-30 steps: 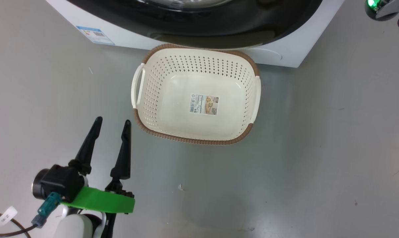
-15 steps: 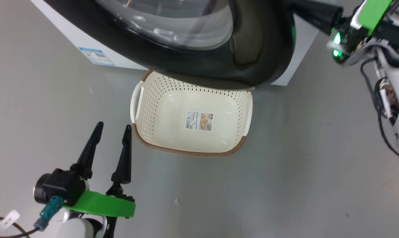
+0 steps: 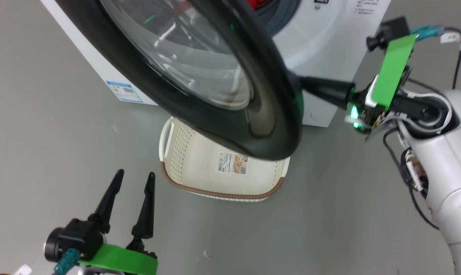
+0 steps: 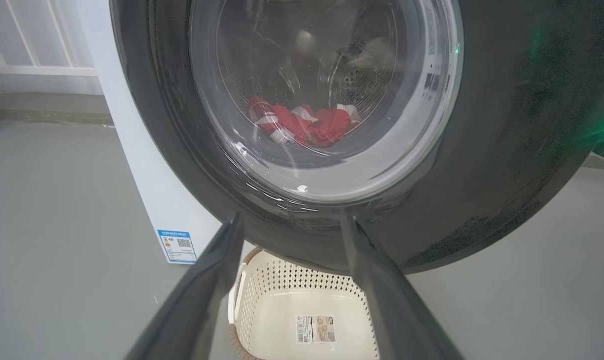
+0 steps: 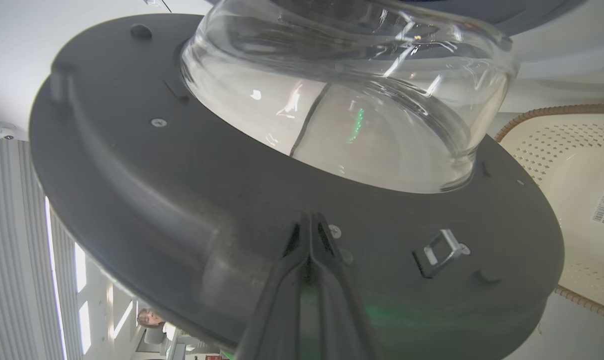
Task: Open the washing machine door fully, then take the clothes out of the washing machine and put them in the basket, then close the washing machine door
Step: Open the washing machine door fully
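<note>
The washing machine door [image 3: 222, 76], a black ring around clear glass, stands partly swung out from the white washing machine [image 3: 329, 57]. My right gripper [image 3: 304, 81] is shut, and its tips rest against the door's inner face [image 5: 181, 200] just below the glass bowl [image 5: 352, 100]; nothing is between its fingers. Red and white clothes [image 4: 307, 125] lie in the drum, seen through the glass. The cream basket [image 3: 222, 179] sits on the floor under the door's lower edge. Left of the basket, low down, my left gripper [image 3: 133, 179] is open and holds nothing.
The grey floor [image 3: 348, 214] spreads around the basket and machine. A blue label [image 3: 124, 91] marks the machine's front lower corner. A metal latch [image 5: 442, 250] sticks out of the door's inner rim. My white right forearm [image 3: 448, 160] reaches in from the right.
The head camera has tilted up. The door has swung further out over the basket, and my shut right gripper has come into view behind its rim. The left gripper has hardly moved.
</note>
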